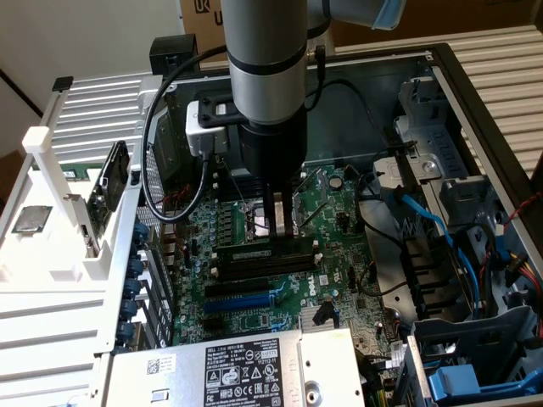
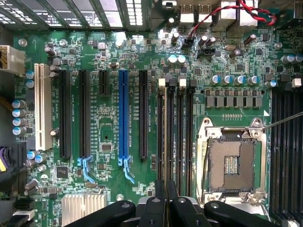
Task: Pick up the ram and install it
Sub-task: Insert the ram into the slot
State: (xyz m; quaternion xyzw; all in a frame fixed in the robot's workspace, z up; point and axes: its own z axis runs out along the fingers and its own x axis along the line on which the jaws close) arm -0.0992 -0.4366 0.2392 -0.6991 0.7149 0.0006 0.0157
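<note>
Motherboard (image 2: 108, 120) beneath — pincer (image 2: 165, 185) nearly closed above memory slots (image 2: 170, 132).

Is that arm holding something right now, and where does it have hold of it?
Seemingly the long, narrow dark memory stick, pinched along its upper edge between the fingers; the contact itself is hidden.

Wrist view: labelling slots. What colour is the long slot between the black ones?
The slot is blue; clearest in the wrist view.

Green motherboard (image 2: 110, 127), blue slot (image 2: 123, 113), black slots (image 2: 65, 113), black gripper (image 2: 166, 184), seemingly ribbed silver heatsink (image 2: 83, 208).
</note>
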